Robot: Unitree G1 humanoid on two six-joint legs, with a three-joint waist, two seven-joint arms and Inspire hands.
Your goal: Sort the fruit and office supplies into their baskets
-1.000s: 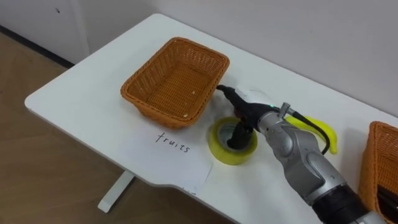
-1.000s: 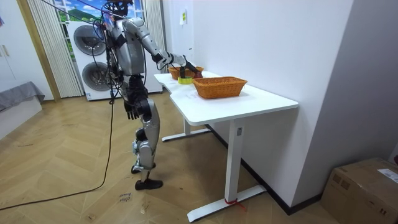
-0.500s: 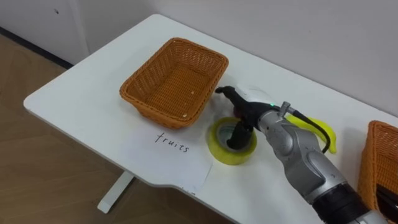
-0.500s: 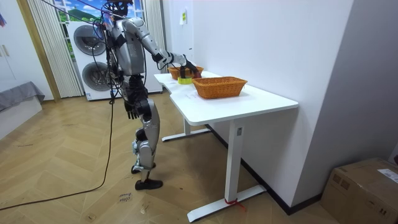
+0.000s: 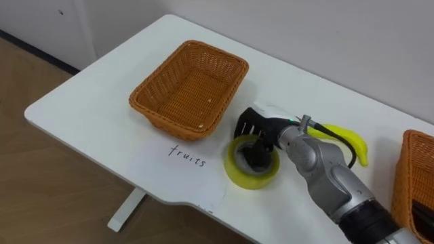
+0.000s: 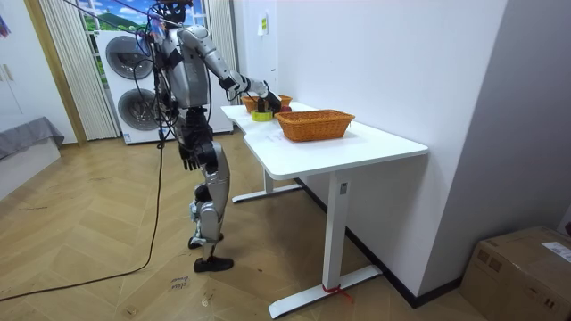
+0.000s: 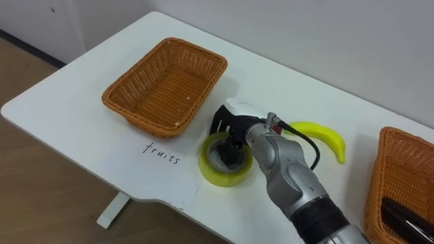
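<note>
A yellow tape roll [image 5: 237,169] lies on the white table [image 5: 88,88] just in front of the left wicker basket [image 5: 190,85], which holds nothing. My right hand [image 5: 259,127] is on the roll, its fingers curled down over the far rim and into the hole, closing on it. A banana [image 5: 347,138] lies behind my forearm, to the right of the roll. In the room view I stand at the table's far end, with the right hand [image 6: 259,100] over the roll and the left hand [image 6: 186,159] hanging at my hip.
A second wicker basket [image 7: 380,169] stands at the right edge with dark items [image 7: 405,213] in it. A sheet of paper with a handwritten label [image 5: 183,163] lies before the left basket, close to the table's front edge. The wall runs behind the table.
My right hand's fingers were stretched out over the roll; they have now curled down onto its rim. The roll has shifted slightly towards the table's front edge; banana and baskets stay where they were.
</note>
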